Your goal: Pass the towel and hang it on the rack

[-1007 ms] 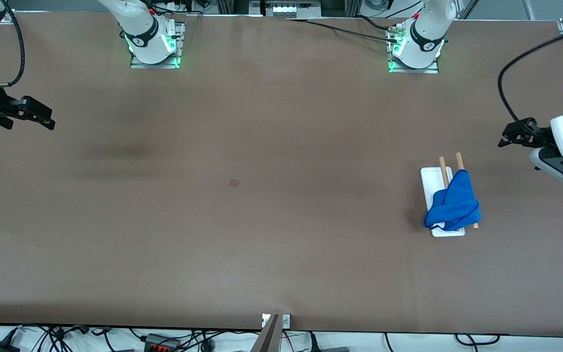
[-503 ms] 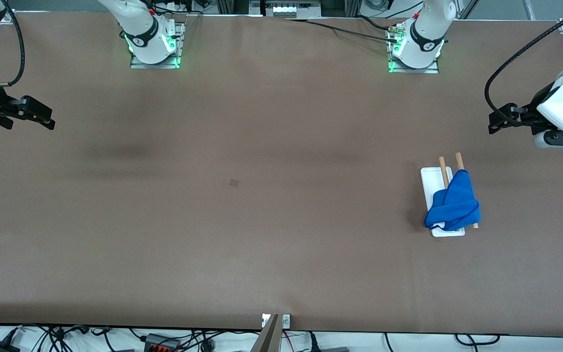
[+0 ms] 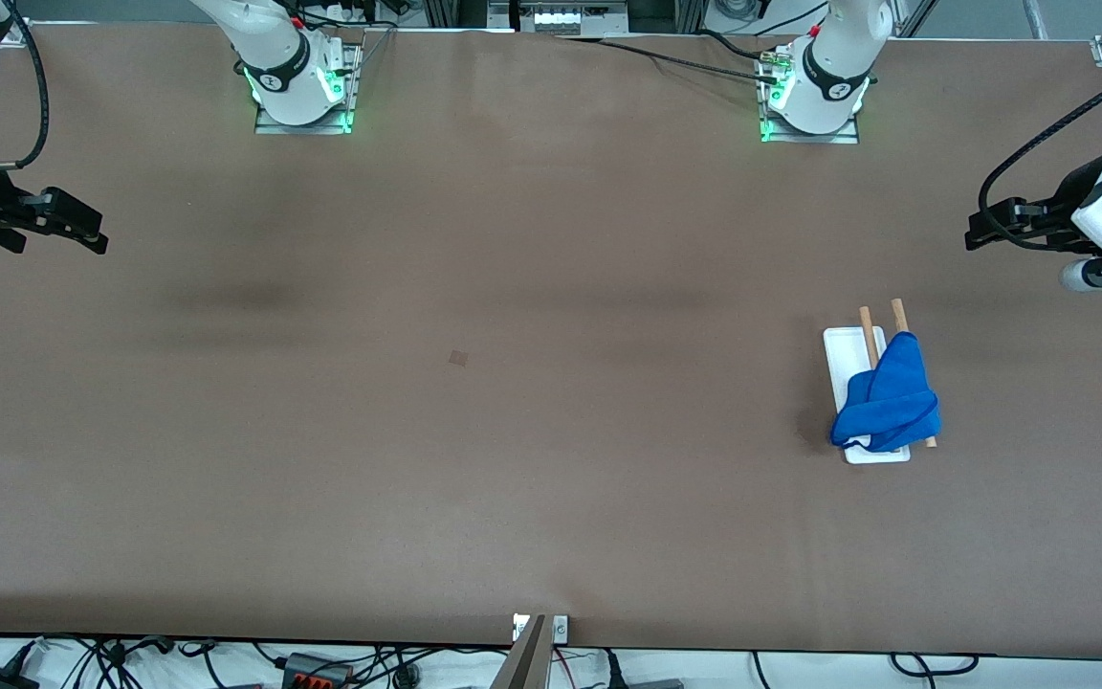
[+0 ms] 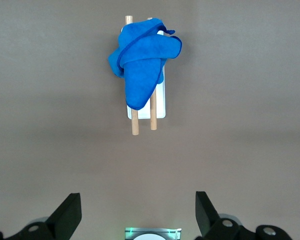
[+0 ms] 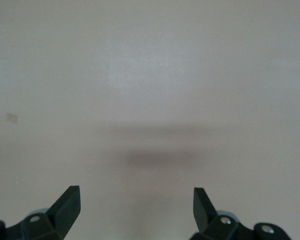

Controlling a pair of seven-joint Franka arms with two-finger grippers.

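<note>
We noted soft blue towel [image 3: 889,402] draped over rack [image 3: 865,346], wooden rods running top-to-bottom, lower right of frame. Left gripper [image 3: 981,235] and right gripper [image 3: 82,230] hung at the frame's edges over bare table, fingers wide, empty.

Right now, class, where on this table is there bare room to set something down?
Bare table runs from the rack to the right arm's end, and along the edge nearest the front camera. The only crowded spot is the rack, draped with the towel, at the left arm's end.
</note>
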